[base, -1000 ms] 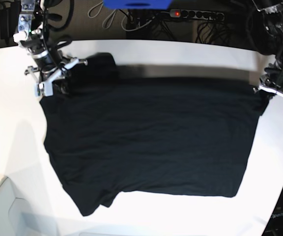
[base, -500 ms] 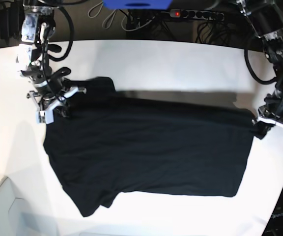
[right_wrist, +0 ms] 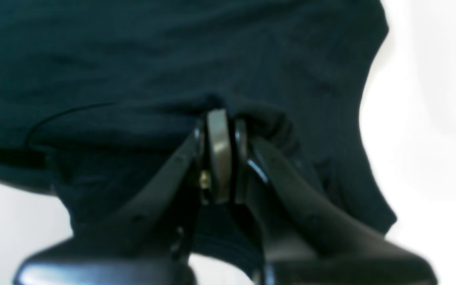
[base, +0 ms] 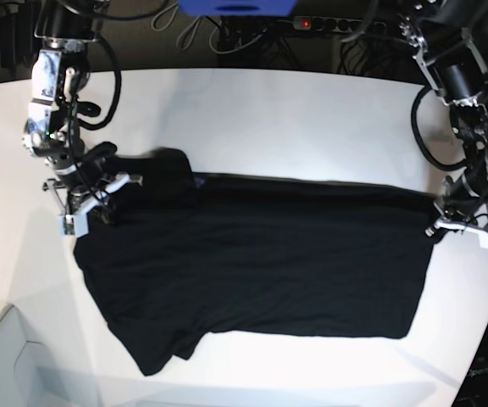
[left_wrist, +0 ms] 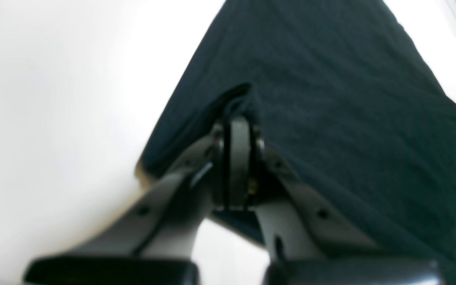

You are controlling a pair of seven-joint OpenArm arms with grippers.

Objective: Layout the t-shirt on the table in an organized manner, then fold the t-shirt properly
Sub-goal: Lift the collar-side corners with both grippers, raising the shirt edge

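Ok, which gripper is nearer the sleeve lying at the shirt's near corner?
Right. The right gripper pinches the t-shirt on the same side as that sleeve; the left gripper pinches the opposite side, across the whole shirt.

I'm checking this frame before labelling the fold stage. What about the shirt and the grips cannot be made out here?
- Base view: the purple print and orange collar mark on the t-shirt do not show; the cloth reads plain black.
- Left wrist view: the left gripper is blurred; the pinched cloth hides its tips.
- Right wrist view: the right gripper is blurred too, and the shirt runs off the top edge.
- Base view: both grips are too small to judge.
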